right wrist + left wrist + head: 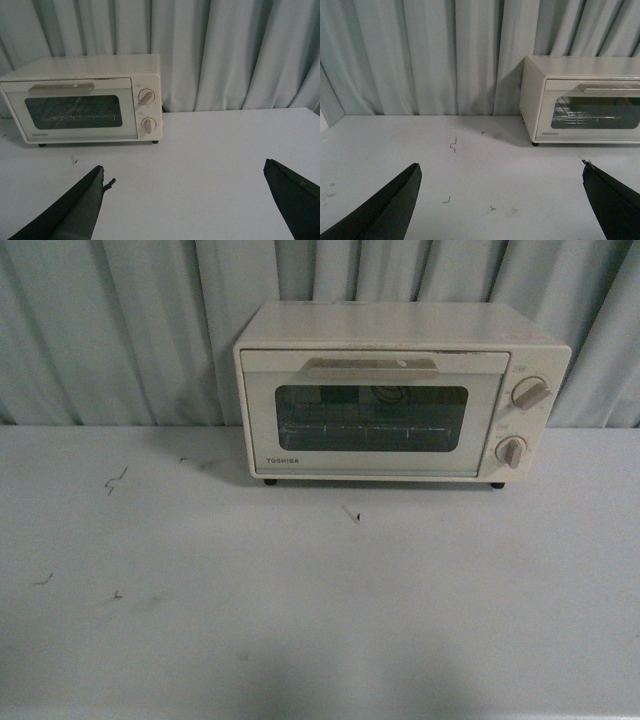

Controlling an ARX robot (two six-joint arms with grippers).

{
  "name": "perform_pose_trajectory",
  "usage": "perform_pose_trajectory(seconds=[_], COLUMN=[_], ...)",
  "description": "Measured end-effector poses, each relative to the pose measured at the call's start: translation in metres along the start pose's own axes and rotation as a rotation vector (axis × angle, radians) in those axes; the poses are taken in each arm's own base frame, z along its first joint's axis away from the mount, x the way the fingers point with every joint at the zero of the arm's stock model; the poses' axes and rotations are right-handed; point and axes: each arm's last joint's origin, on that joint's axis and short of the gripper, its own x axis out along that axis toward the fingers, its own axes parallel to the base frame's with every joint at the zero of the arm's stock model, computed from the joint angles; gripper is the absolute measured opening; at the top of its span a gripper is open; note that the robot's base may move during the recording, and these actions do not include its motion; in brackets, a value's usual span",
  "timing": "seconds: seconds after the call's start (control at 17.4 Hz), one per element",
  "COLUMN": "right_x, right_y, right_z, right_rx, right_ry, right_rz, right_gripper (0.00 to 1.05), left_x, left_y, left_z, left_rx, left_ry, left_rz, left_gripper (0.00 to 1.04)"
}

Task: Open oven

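Note:
The cream-white oven (400,390) stands at the back of the table against the curtain, its glass door shut. A flat bar handle (371,367) runs along the door's top, and two beige knobs (530,393) sit on its right side. No arm shows in the front view. My left gripper (501,167) is open over bare tabletop, well short of the oven (585,100). Its dark fingers (395,200) are spread wide. My right gripper (184,167) is also open with nothing between its fingers, in front of the oven (85,97) and apart from it.
A pale pleated curtain (110,330) hangs behind the white table (300,600). Small dark scuffs and specks (115,480) mark the tabletop left of the oven and a tiny speck (352,514) lies in front of it.

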Motion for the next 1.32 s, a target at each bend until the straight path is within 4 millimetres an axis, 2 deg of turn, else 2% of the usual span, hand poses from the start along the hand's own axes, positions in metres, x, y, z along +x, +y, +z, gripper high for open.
perform_pose_trajectory(seconds=[1.32], right_x=[0.0], right_y=[0.0], right_z=[-0.0001], right_rx=[0.0], right_ry=[0.001], right_rz=[0.0], right_gripper=[0.98], left_x=[0.0], left_y=[0.0], left_z=[0.0], left_rx=[0.0], left_ry=[0.0], left_rz=[0.0], left_gripper=[0.98])
